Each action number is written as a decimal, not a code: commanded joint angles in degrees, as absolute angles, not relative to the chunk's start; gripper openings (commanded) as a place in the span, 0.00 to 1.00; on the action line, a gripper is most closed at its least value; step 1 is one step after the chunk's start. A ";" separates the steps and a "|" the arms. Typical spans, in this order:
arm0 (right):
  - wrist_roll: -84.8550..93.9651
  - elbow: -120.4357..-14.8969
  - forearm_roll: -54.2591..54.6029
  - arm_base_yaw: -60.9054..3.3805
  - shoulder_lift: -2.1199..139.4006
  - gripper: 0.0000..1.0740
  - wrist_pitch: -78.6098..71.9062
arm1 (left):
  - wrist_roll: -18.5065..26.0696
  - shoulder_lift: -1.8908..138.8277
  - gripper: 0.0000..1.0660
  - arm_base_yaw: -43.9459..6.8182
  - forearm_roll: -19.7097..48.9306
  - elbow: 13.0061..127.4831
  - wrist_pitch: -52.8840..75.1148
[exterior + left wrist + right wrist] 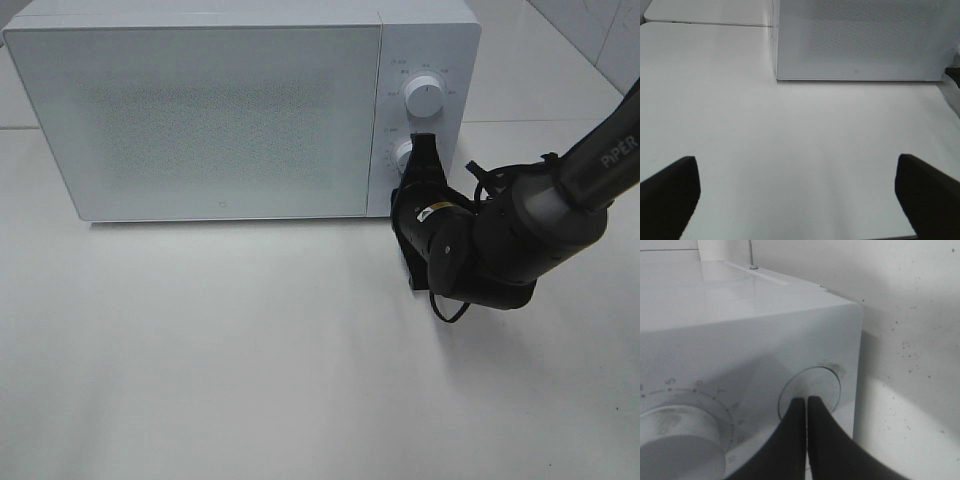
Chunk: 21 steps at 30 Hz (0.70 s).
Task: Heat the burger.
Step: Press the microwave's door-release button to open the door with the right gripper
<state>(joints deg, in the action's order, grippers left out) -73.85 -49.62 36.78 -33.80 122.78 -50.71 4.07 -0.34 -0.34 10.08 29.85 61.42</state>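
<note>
Right gripper (pixel 421 141), tips together, touches the microwave's (pixel 200 110) lower knob (pixel 816 381); the unseen burger, likely squashy, wants light side grips.

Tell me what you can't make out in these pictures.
- Burger: in no view; the microwave door, shut, hides the inside.
- Lower control: exterior high, right claw covers most of it.
- Dial markings: exterior high, too small to read.
- Left claw: outside exterior high's frame.

White tabletop (pixel 250 380), faintly speckled; pale tiles (pixel 600 30) beyond; soft even light.
</note>
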 commanded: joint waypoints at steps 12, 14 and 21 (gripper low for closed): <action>-73.28 -51.74 37.99 -33.46 122.90 0.00 -53.74 | 4.24 -0.63 0.92 -0.40 10.31 29.79 61.31; -73.28 -52.48 37.99 -33.46 122.90 0.00 -54.26 | 4.24 -0.63 0.92 -0.40 10.31 29.79 61.31; -73.28 -53.63 38.33 -33.46 122.96 0.00 -59.47 | 4.24 -0.63 0.92 -0.40 10.31 29.79 61.31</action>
